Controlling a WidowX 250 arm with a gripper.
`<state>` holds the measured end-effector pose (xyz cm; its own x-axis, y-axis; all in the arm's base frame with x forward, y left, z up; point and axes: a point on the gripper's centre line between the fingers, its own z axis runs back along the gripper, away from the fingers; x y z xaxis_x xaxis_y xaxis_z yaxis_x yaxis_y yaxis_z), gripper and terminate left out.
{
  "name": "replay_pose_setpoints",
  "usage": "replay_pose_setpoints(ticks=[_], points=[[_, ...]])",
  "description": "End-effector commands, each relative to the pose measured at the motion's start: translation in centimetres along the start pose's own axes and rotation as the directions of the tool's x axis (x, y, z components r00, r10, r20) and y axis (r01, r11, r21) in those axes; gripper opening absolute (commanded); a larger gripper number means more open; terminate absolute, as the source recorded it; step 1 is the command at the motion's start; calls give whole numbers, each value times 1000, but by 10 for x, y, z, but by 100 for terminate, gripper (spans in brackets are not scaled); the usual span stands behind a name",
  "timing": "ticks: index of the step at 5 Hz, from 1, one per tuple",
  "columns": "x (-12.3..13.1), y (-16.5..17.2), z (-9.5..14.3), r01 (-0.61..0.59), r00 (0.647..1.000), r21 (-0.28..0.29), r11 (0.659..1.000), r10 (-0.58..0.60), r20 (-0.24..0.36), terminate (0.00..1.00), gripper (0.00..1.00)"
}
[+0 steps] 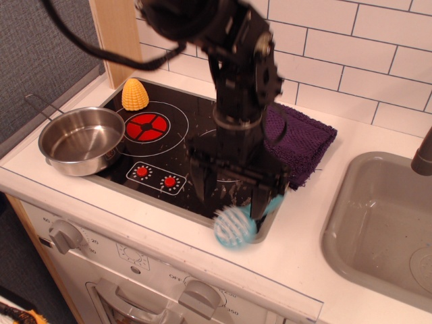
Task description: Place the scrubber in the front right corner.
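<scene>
The teal scrubber lies at the front right corner of the black hob, its round head with white bristles turned up over the grey rim and its handle pointing back right. My gripper hangs just above and behind it. The jaws are spread wide, one finger to the left and one finger by the handle. The frame is motion-blurred, so I cannot tell whether the right finger still touches the handle.
A purple cloth lies right of the hob behind the arm. A yellow corn toy stands at the back left, and a steel pot sits at the front left. A grey sink is to the right.
</scene>
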<state>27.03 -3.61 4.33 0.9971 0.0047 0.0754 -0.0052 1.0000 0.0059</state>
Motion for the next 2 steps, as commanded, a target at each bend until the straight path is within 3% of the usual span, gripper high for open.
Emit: replay_pose_setpoints(ticks=[1,2], points=[[6,-5,32,36,995,-42,998,-31,98,0,100],[6,-5,31,28,997,-34,999,-25,77,0,100]])
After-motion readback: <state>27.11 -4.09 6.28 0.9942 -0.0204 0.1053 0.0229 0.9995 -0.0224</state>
